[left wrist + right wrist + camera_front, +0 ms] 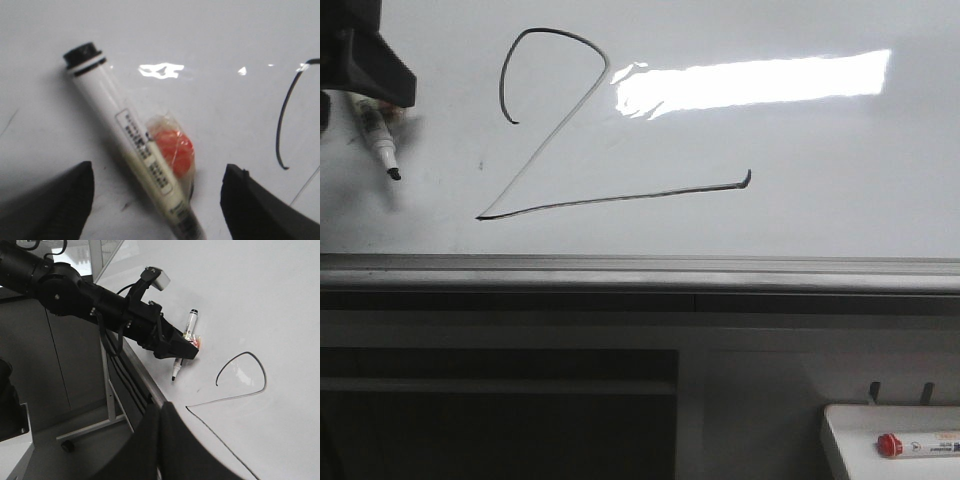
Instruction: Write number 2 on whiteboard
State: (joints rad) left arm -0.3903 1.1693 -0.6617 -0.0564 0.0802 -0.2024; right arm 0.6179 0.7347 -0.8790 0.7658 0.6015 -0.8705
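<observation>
The whiteboard (800, 200) carries a large thin black number 2 (542, 144), with hook, diagonal and base stroke. It also shows in the right wrist view (225, 398), and its hook in the left wrist view (282, 125). A white marker (378, 140) with a black tip pointing down lies against the board left of the figure. A red piece (172, 150) is taped to its body (115, 115). My left gripper (158, 165) is at the marker, its jaws wide open on both sides and apart from it; it also shows in the front view (365, 65). My right gripper (161, 407) is shut and empty, near the board's lower edge.
The grey metal frame (640, 268) runs along the board's lower edge. A small white tray (850, 425) with a red-capped marker (920, 444) sits at the lower right. A rolling stand leg (85, 427) shows beneath the board.
</observation>
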